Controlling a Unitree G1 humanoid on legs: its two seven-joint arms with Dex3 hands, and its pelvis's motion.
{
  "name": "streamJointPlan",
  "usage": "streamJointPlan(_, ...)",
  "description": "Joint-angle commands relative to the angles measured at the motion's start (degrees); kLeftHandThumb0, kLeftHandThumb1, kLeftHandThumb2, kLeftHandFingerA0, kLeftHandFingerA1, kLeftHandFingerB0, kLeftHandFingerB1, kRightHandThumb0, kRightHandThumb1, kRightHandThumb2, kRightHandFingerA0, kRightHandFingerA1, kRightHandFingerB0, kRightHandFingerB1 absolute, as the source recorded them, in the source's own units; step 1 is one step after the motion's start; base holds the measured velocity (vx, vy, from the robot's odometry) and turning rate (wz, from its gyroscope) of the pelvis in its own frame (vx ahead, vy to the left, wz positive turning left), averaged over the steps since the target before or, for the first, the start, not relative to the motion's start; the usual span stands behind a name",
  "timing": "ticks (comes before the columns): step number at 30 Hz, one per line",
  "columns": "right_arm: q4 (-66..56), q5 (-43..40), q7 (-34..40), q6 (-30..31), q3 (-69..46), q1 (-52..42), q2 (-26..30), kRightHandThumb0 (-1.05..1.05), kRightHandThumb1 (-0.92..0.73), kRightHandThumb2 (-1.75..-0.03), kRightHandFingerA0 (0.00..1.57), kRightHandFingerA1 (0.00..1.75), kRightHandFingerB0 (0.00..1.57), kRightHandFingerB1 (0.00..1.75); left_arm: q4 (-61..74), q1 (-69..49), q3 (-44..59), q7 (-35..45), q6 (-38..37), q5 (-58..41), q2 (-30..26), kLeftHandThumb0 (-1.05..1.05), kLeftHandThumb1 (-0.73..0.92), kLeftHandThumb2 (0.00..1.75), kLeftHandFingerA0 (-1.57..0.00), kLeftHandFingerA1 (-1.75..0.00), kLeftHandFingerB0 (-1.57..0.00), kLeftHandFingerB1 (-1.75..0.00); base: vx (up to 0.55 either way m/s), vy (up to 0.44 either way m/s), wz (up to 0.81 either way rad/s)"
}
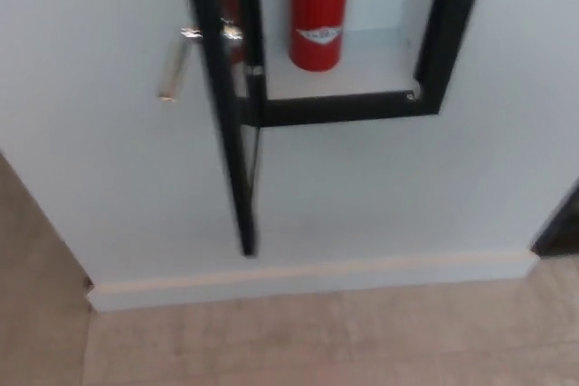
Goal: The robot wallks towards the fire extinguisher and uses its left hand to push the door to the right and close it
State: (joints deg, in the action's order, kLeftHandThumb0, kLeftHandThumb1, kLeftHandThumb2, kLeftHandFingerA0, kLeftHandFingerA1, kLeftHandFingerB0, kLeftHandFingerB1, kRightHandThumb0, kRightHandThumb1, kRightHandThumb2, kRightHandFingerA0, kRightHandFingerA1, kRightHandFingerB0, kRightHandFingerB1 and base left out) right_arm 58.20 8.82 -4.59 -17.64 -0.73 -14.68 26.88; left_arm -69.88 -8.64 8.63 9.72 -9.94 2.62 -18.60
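Only the head view to go on here, and it's a bit blurry. I'm looking down at a white wall (pixel 380 187) with a recessed cabinet (pixel 434 51) framed in black. The red fire extinguisher (pixel 317 15) stands upright inside that cabinet, on its white floor, toward the left side of the opening. Its top is cut off by the picture edge, and there's a pale label on the body that I can't read.

The door (pixel 226 124) is swung wide open. It hangs from the cabinet's left edge and I'm seeing it nearly edge-on, a thin black frame that runs down past the cabinet's bottom rail. A bit of red shows through near its top, so I guess it's glazed. Just left of the door there's a shiny metal handle (pixel 176 65) sticking out toward the wall.

Below the cabinet a pale baseboard (pixel 317 276) runs along the foot of the wall, and below that is beige tiled floor (pixel 317 341). Off to the cabinet's lower right there's something dark at the picture edge, can't tell what.

Neither hand shows anywhere, so I can't tell whether they're released or clenched.
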Motion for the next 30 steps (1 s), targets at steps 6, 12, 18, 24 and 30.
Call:
streamJointPlan(6, 0.2, 0.5, 0.2, -0.4, 0.6, -0.2, 0.4, -0.64, -0.38, -0.74, 0.21, 0.56, 0.07, 0.42, -1.0, 0.2, -0.3, -0.8, -0.3, 0.0, -0.8, -0.57, 0.33, 0.71, -0.26, -0.55, -0.27, -0.45, 0.06, 0.073, 0.04)
streamJointPlan(12, 0.2, 0.1, -0.2, -0.3, 0.4, 0.2, 0.2, -0.61, -0.38, -0.71, 0.13, 0.49, 0.08, 0.40, -0.8, -0.3, -0.1, -0.5, -1.0, -0.4, -0.9, -0.55, 0.33, 0.72, -0.28, -0.56, -0.24, -0.46, 0.08, -0.054, 0.04)
streamJointPlan(18, -1.8, 0.8, 0.1, -0.7, 1.0, -1.0, 0.5, -0.64, -0.38, -0.74, 0.16, 0.53, 0.04, 0.42, -0.6, -0.3, -0.7, -0.8, -1.1, 0.2, -1.2, -0.57, 0.34, 0.73, -0.28, -0.57, -0.25, -0.46, 0.02, -0.153, -0.09)
streamJointPlan(24, 0.0, 0.9, 0.6, 0.6, 1.0, 0.4, 0.1, -0.62, -0.38, -0.72, 0.25, 0.55, 0.09, 0.40, -0.7, -0.3, -0.4, -0.7, -0.8, -0.3, -1.0, -0.55, 0.33, 0.72, -0.26, -0.56, -0.25, -0.46, 0.01, 0.060, -0.07)
streamJointPlan(30, -0.8, -0.1, -0.2, -0.4, 0.4, -0.4, -0.1, -0.63, -0.38, -0.73, 0.24, 0.57, 0.08, 0.42, -0.5, 0.2, -0.9, -0.5, -1.0, 0.1, -1.4, -0.56, 0.34, 0.72, -0.26, -0.57, -0.25, -0.46, 0.02, 0.290, -0.06)
